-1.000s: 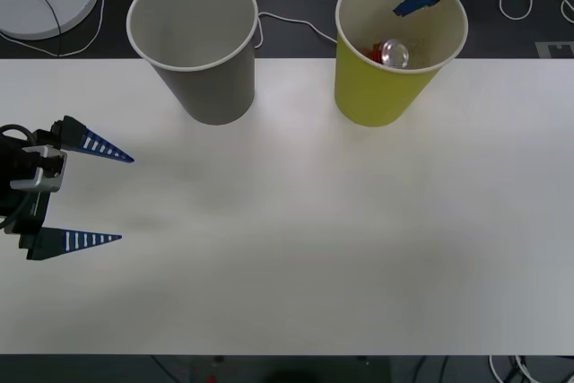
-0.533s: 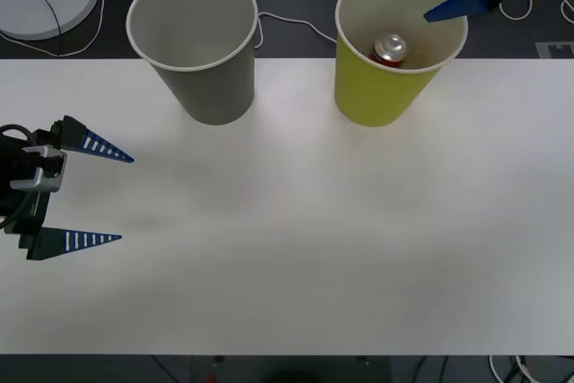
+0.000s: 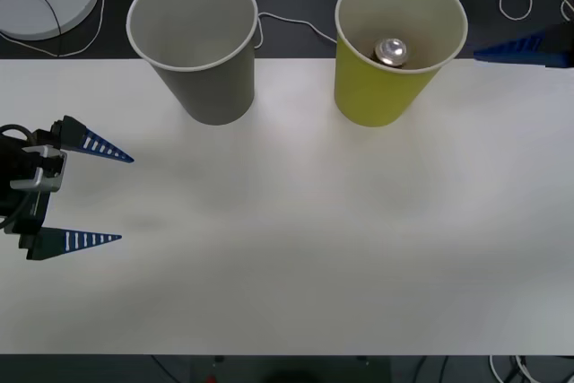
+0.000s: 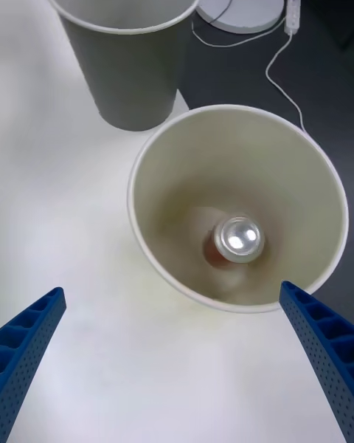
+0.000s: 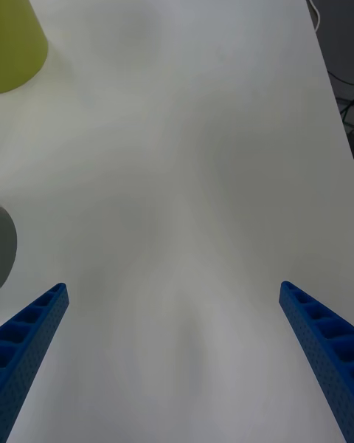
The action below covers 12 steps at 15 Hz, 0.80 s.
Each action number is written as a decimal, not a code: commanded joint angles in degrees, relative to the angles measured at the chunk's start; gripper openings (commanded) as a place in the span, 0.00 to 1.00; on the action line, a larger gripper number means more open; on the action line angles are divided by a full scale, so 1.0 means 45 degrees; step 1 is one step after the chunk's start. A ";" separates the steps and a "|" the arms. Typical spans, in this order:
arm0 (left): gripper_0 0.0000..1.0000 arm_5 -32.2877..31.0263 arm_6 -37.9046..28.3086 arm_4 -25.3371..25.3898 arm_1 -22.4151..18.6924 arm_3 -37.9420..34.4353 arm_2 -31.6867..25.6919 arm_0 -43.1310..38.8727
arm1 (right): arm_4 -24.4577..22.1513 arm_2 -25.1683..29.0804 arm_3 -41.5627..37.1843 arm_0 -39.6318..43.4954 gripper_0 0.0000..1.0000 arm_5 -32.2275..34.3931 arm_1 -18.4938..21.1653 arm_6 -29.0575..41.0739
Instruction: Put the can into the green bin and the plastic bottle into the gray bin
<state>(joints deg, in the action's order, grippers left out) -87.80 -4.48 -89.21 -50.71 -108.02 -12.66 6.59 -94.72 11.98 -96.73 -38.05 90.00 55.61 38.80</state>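
With the can (image 3: pixel 391 51) standing upright at the bottom of the green bin (image 3: pixel 381 96), the right gripper (image 3: pixel 518 11) hangs just beside the bin's rim, fingers spread wide and empty. The gray bin (image 3: pixel 208 78) stands to the left of the green one on the white table (image 3: pixel 305 239). Left gripper (image 3: pixel 85 193) sits at the table's left edge, also wide open, holding nothing.

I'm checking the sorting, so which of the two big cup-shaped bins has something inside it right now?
The green bin, the one on the robot's right. The can stands in its bottom, shiny top up. The gray bin beside it looks empty.
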 commanded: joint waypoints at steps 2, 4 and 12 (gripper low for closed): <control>1.00 0.0000 0.0000 0.0000 0.0000 0.0000 0.0000 0.0000 | 0.0951 0.1068 -0.0808 0.2186 1.00 0.0001 -0.0014 -0.2509; 1.00 0.0000 0.0000 0.0000 0.0000 0.0000 0.0000 0.0000 | 0.1341 0.1380 -0.0867 0.3065 1.00 0.0001 -0.0072 -0.3602; 1.00 0.0000 0.0000 0.0000 0.0000 0.0000 0.0000 0.0000 | 0.1732 0.2845 -0.0887 0.5975 1.00 0.0001 -0.1205 -0.7899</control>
<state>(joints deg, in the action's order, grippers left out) -87.80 -4.48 -89.21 -50.71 -108.02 -12.66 6.59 -86.82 23.97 -100.80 -12.31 90.00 51.02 4.93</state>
